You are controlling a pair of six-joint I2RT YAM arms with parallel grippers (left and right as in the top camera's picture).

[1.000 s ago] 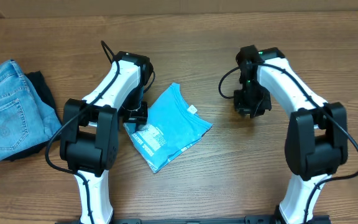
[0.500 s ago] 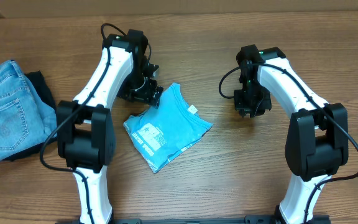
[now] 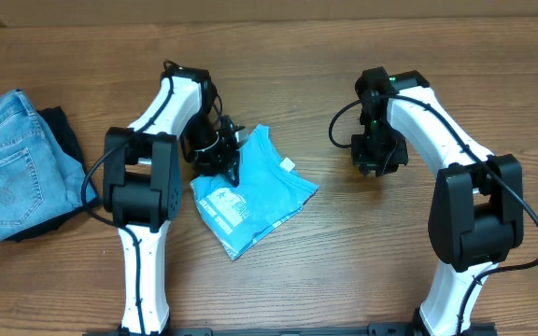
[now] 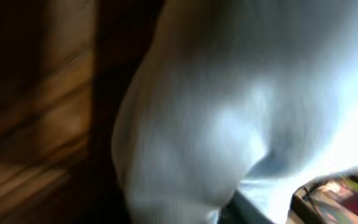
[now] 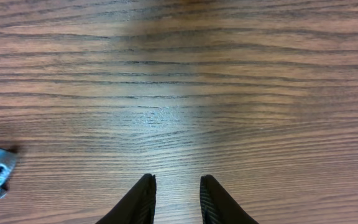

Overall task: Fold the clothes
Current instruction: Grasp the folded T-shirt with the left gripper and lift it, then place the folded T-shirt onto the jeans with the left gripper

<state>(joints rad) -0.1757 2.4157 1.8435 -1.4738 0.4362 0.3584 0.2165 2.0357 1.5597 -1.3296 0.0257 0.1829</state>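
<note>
The left tool [image 3: 222, 154] is at the top-left edge of the blue T-shirt [image 3: 264, 196], right at the cloth. Its own camera is blurry and full of pale cloth, so I cannot tell if its fingers are apart, together or pinching the shirt.

The right tool [image 5: 176, 179] hangs well to the right of the T-shirt, over bare bench [image 5: 229, 74]; its two fingers are a little apart and hold nothing; only a blue corner of the shirt peeks in at the left of its view.

The T-shirt lies flat on the bench between the two arms, nearer the left one, and slanted. It is already a small block; the neck label shows on top and the letters show at its lower-left end; no sleeve sticks out. I think most of the folding is done; maybe one more fold or a little tidying at the top-left edge is left.

Far to the left of the T-shirt lie jeans [image 3: 7, 168], touching a black cloth [image 3: 59, 131].
</note>
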